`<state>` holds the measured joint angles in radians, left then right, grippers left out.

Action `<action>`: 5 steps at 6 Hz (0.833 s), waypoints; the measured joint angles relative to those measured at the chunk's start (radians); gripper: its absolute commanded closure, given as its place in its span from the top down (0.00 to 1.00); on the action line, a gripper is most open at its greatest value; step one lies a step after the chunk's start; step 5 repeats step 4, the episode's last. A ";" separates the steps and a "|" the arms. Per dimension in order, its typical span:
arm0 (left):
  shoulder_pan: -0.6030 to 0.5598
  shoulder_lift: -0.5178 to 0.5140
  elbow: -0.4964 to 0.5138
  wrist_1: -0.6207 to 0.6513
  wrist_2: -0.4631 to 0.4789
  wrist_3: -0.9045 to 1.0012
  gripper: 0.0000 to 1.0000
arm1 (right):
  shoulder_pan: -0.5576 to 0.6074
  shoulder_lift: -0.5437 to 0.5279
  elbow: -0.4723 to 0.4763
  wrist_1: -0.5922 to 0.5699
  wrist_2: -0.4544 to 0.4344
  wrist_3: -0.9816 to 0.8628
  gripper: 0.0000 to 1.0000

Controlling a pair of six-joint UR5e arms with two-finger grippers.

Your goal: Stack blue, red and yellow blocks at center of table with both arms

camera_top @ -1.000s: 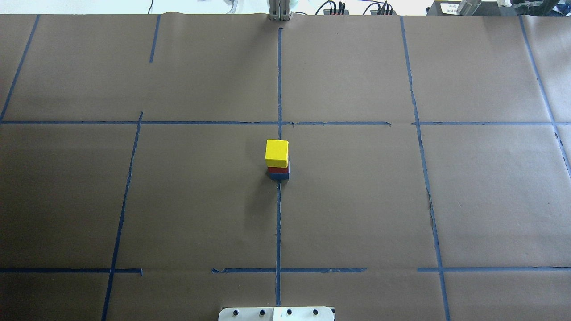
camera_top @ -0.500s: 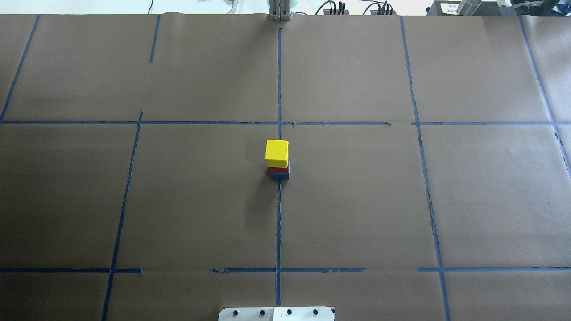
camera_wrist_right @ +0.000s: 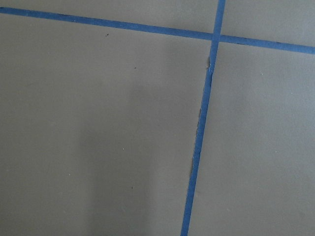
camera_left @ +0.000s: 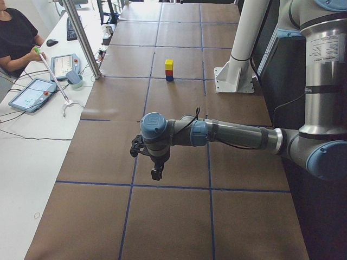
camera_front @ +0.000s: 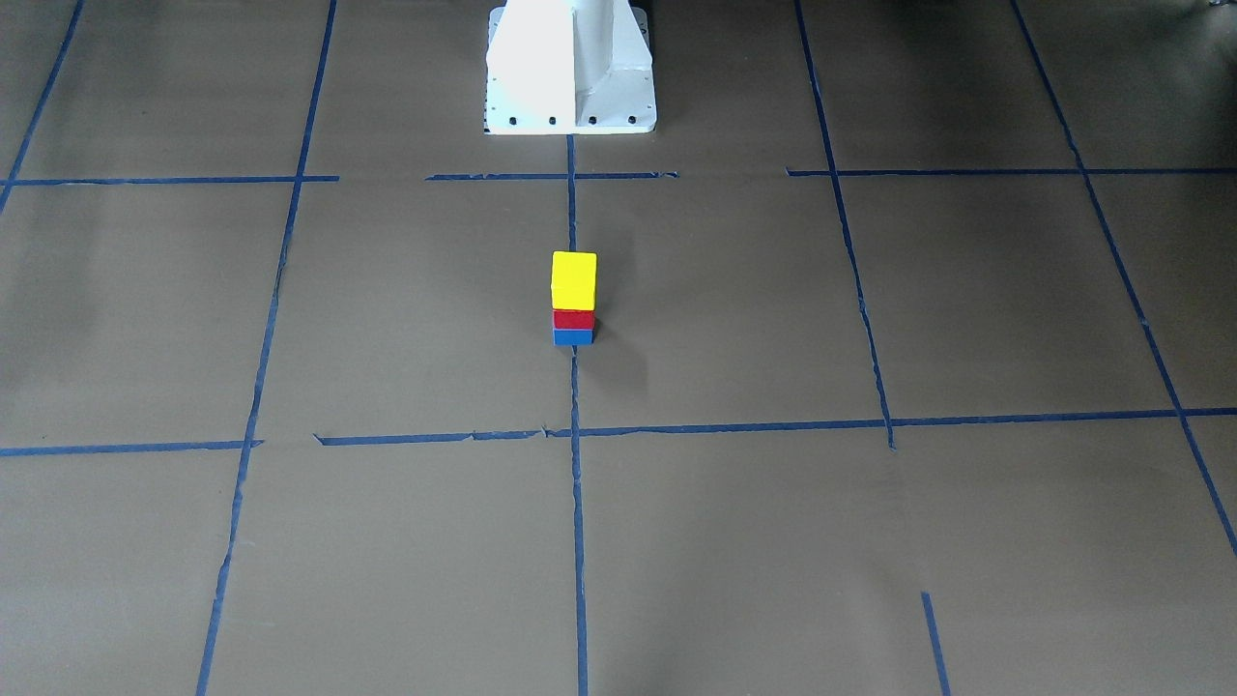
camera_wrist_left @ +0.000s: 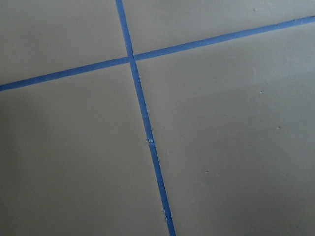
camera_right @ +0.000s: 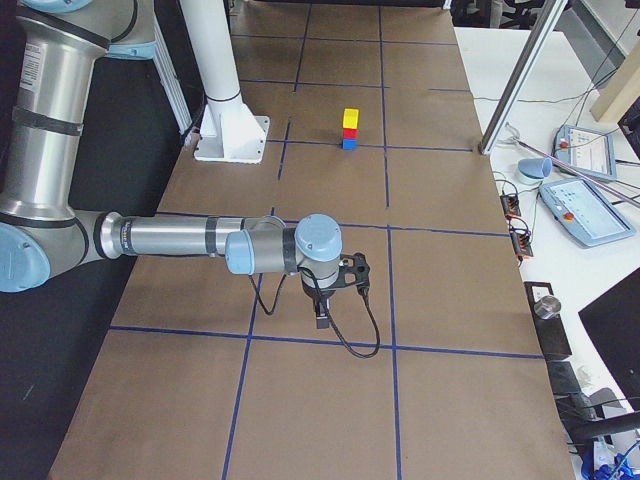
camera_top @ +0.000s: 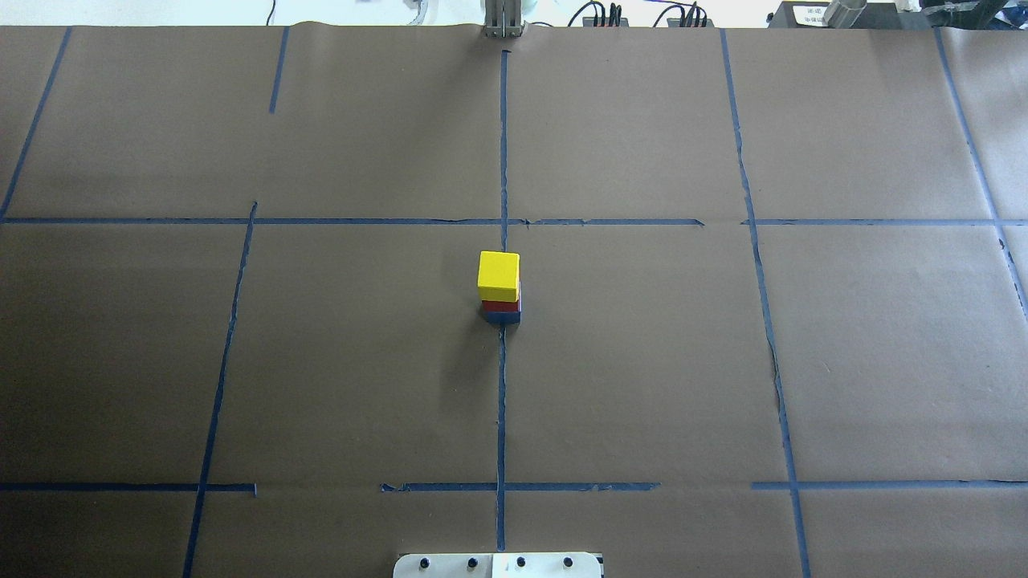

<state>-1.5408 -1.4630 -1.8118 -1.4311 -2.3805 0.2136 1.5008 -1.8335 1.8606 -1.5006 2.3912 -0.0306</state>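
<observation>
Nearest the camera at the left end of the surface (camera_left: 179, 227), the left arm (camera_left: 233, 135) stretched out low over the brown paper. Its left tool (camera_left: 156, 174) pointed down close to a blue tape line (camera_left: 227, 189). Whether its fingers stood wide or narrow could not be told from that side view.

Seen from the opposite end, the right tool (camera_right: 322, 320) hung the same way, nose down over the paper, and its spread could not be told either. Each wrist camera saw only paper and crossing tape.

Farther along, well apart from both tools, the stack stood at the centre of the surface on the middle tape line. The blue block (camera_top: 503, 317) was at the bottom, the red block (camera_top: 501, 306) sat on it, and the yellow block (camera_top: 499, 273) was on top. The white pedestal (camera_left: 234, 81) stood near the stack. Beyond, an operator (camera_left: 16, 35) in black sat at a white desk.
</observation>
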 measured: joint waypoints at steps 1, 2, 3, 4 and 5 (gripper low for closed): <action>0.000 0.000 -0.003 0.006 0.001 0.000 1.00 | 0.000 0.000 0.001 0.000 0.000 0.000 1.00; 0.000 0.001 -0.011 0.008 0.002 0.001 1.00 | 0.000 0.000 0.001 0.000 0.000 -0.001 1.00; -0.001 0.004 -0.014 0.009 0.002 0.002 1.00 | -0.001 -0.001 0.001 0.001 0.000 -0.003 1.00; 0.000 0.009 -0.010 0.009 0.003 0.003 1.00 | -0.001 -0.001 0.002 0.002 0.000 -0.006 1.00; 0.000 0.009 -0.010 0.009 0.003 0.003 1.00 | -0.001 -0.001 0.002 0.002 0.000 -0.006 1.00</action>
